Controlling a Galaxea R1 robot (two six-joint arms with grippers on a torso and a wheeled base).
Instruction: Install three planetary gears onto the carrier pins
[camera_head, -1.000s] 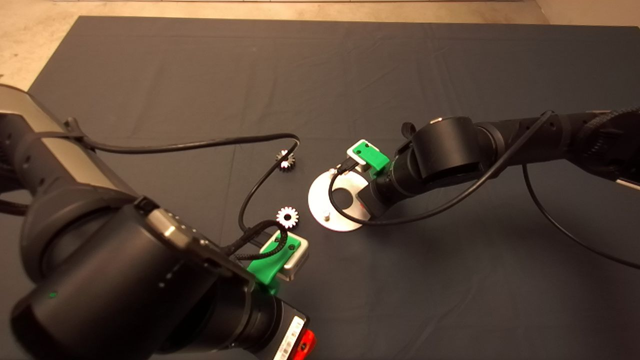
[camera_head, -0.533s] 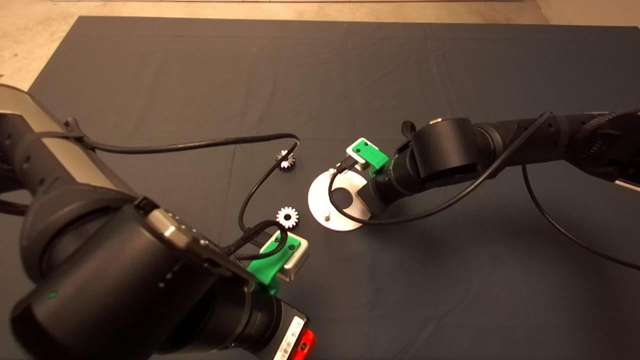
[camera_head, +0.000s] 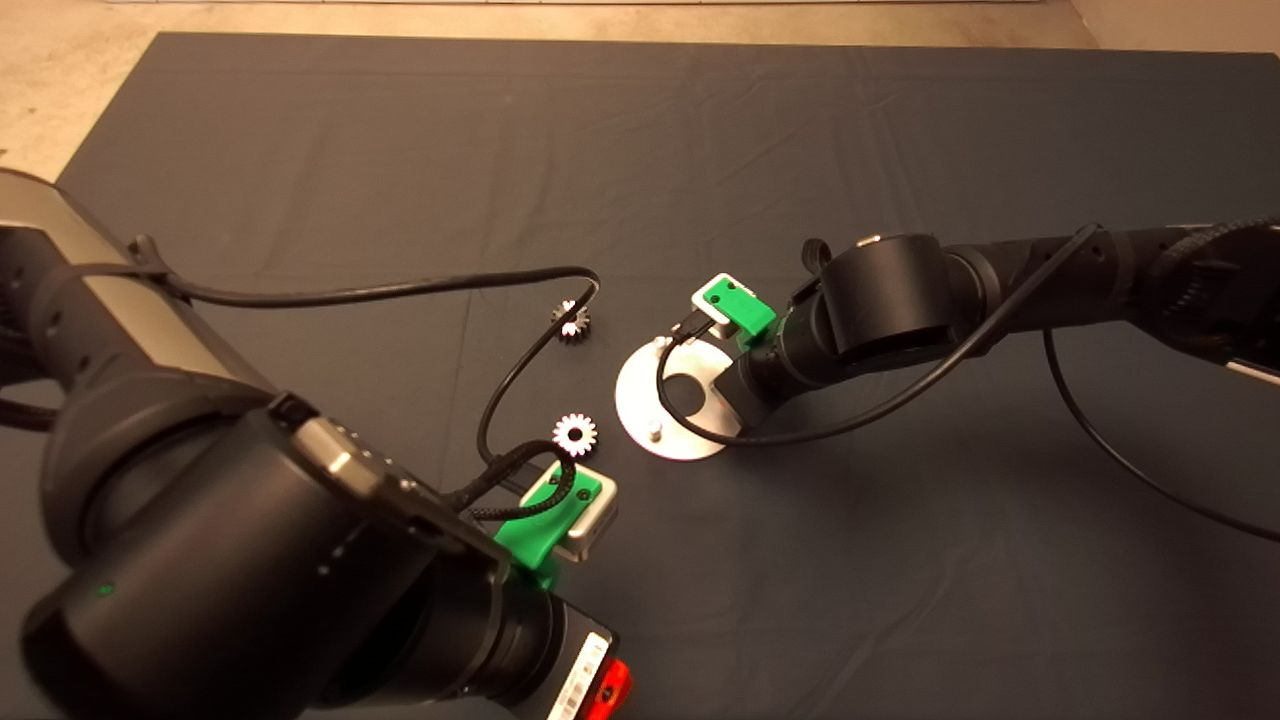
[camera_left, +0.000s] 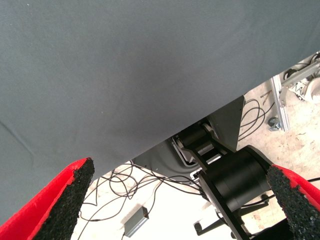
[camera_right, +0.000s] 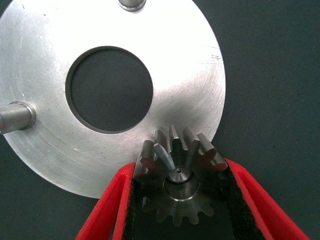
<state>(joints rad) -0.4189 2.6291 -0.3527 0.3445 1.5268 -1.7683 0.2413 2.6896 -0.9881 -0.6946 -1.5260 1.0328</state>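
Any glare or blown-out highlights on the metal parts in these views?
Head view: the nearer loose gear is blown out white; the disc is bright and featureless. Right wrist view: glare whitens the disc, while the held gear stays dark and readable. Left wrist view: no gear or disc.

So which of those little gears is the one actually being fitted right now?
Find the flat silver disc in the middle of the dark mat. The right gripper is down over its edge, its red fingers shut on a small steel gear with a carrier pin showing in its centre. The two other gears lie loose on the mat.
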